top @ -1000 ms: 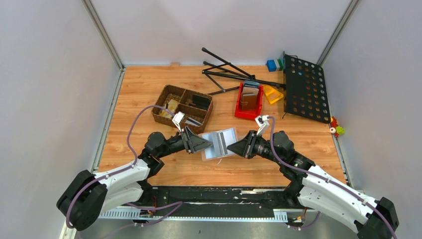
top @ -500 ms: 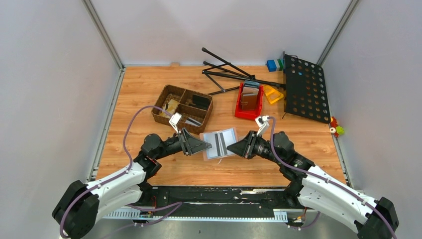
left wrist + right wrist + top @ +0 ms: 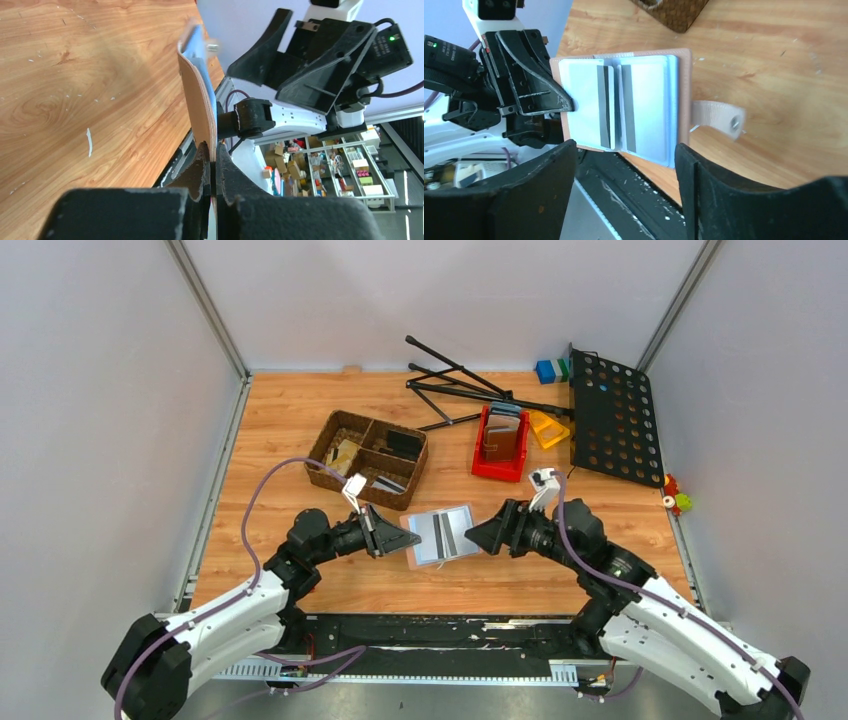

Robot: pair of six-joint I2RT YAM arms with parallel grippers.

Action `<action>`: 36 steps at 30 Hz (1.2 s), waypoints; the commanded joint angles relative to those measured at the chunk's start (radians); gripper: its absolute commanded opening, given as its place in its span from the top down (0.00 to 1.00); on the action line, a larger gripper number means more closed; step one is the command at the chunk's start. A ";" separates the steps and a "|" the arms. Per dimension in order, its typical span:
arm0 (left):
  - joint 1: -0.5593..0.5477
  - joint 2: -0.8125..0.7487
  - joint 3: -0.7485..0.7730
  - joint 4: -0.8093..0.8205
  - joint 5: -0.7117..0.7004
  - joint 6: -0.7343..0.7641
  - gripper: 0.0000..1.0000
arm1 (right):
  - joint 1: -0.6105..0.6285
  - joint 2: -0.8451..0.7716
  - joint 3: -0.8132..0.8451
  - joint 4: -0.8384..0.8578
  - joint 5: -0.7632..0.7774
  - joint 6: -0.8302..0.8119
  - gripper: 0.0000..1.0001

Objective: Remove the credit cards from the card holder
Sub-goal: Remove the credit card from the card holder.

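Observation:
The card holder (image 3: 442,534) is spread open above the table between both arms, taupe outside, pale inside with two dark strips (image 3: 624,110). My left gripper (image 3: 405,537) is shut on its left edge; the left wrist view has the holder (image 3: 200,105) edge-on, pinched between the fingers, with the gripper (image 3: 211,150) closed on it. My right gripper (image 3: 472,535) stands open just right of the holder, not touching it, and its wrist view (image 3: 625,150) has the holder between the fingers, not gripped. A snap strap (image 3: 716,116) hangs off the right side. The credit cards show in the inner sleeves, white with the dark strips.
A wicker basket (image 3: 340,435) with a flat black piece and pale items stands behind the left gripper. A red bin (image 3: 483,465) holding wallets, a yellow piece (image 3: 548,428), black tripod legs (image 3: 455,380) and a perforated black plate (image 3: 612,420) fill the back right.
The left gripper closed on the holder's left edge. The right gripper let go of the right side, opened and drew back to the right. The holder shifted slightly down and left.

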 commanded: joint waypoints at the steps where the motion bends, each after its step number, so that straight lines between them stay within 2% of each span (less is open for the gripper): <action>1: -0.002 -0.030 -0.009 0.029 -0.002 0.022 1.00 | -0.003 -0.061 0.098 -0.167 0.072 -0.127 0.34; 3: -0.003 -0.034 -0.011 0.048 0.017 0.018 1.00 | -0.004 -0.071 0.079 -0.093 -0.036 -0.128 0.42; 5: -0.002 -0.033 -0.009 0.082 0.043 0.002 1.00 | -0.003 -0.062 0.033 0.050 -0.176 -0.087 0.49; 9: -0.002 -0.042 -0.001 0.141 0.091 -0.038 1.00 | -0.002 0.002 -0.023 0.245 -0.300 0.022 0.58; 15: -0.002 -0.069 0.003 0.201 0.125 -0.087 1.00 | -0.001 0.080 -0.050 0.365 -0.355 0.087 0.59; 22: -0.007 -0.074 0.032 0.256 0.177 -0.115 1.00 | 0.000 0.063 -0.088 0.521 -0.414 0.163 0.65; 29: -0.022 -0.062 0.045 0.278 0.172 -0.127 1.00 | -0.001 0.079 -0.080 0.559 -0.446 0.190 0.65; 36: -0.029 -0.039 0.052 0.320 0.171 -0.147 1.00 | 0.000 0.064 -0.036 0.419 -0.385 0.123 0.58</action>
